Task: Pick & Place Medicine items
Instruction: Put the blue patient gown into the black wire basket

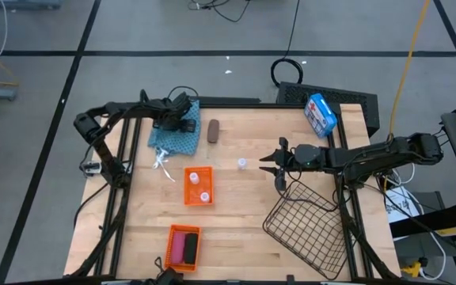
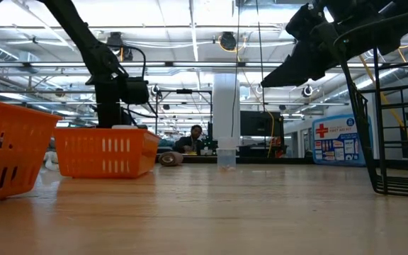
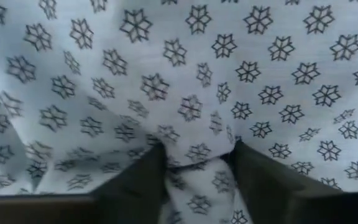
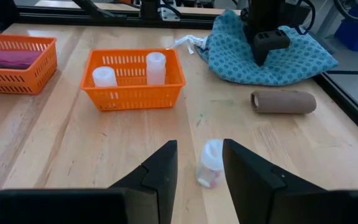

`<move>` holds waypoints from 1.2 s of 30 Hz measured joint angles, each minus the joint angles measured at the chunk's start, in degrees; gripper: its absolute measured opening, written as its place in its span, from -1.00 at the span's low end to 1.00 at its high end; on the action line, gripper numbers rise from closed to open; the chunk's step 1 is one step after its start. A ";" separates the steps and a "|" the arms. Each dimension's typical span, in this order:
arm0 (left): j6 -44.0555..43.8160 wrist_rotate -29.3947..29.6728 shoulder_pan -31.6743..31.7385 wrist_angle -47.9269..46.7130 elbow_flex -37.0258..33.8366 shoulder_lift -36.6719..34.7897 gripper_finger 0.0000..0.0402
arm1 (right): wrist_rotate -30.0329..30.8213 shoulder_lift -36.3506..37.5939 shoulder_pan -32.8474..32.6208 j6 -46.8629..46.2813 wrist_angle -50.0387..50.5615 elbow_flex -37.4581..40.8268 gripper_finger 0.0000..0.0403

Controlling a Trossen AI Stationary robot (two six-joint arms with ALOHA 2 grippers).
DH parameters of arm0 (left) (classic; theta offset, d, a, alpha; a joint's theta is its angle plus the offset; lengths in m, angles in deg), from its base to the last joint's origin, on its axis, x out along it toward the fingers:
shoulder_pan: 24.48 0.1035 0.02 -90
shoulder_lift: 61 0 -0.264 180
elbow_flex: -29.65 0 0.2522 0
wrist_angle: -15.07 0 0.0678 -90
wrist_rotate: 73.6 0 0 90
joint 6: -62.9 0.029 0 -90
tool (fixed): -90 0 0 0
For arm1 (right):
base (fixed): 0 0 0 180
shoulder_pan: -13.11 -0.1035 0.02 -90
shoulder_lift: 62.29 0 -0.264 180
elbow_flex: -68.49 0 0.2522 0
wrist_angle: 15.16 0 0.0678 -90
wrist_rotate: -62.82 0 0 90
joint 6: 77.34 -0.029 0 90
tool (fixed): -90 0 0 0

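A tiny white vial [image 1: 242, 164] [image 4: 210, 163] stands upright on the wood [image 2: 225, 152]. My right gripper [image 1: 274, 165] [image 4: 199, 155] is open, raised above the table just right of the vial, touching nothing. Two white vials [image 4: 129, 71] stand in the small orange basket [image 1: 198, 186]. The brown cylinder [image 1: 213, 131] [image 4: 283, 101] lies on its side by the blue patterned cloth bag [image 1: 172, 134]. The pink and black cylinders [image 1: 184, 247] lie in a second orange basket. My left gripper [image 1: 176, 119] [image 3: 199, 168] stands on the bag. My left gripper comes down from above onto the blue cloth bag [image 4: 266, 59] and has a bunched fold of it [image 3: 197, 165] between its two fingers [image 3: 138, 186]. Creases run toward the fingers. The bag lies on the table; how many layers are in the fold I cannot tell.
A black wire basket [image 1: 307, 226] [image 2: 395, 106] stands at the near right, close under my right arm. The blue-and-white box with a red cross [image 1: 320, 113] sits at the far right. A white drawstring [image 1: 162, 162] trails from the bag. Bare wood lies between the vial and the baskets.
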 joint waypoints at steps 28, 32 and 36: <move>6.49 6.93 -5.99 -7.24 2.06 -33.33 -0.88 | 0.17 0.00 0.00 -0.24 -0.17 0.00 -0.42; 5.93 6.79 -10.02 -5.46 2.08 -40.18 -0.88 | 0.17 0.00 0.00 -0.86 -1.10 0.00 -0.42; 6.06 6.70 -14.73 -1.74 2.12 -45.06 -0.88 | 0.20 0.00 0.00 -0.92 -2.26 0.00 -0.42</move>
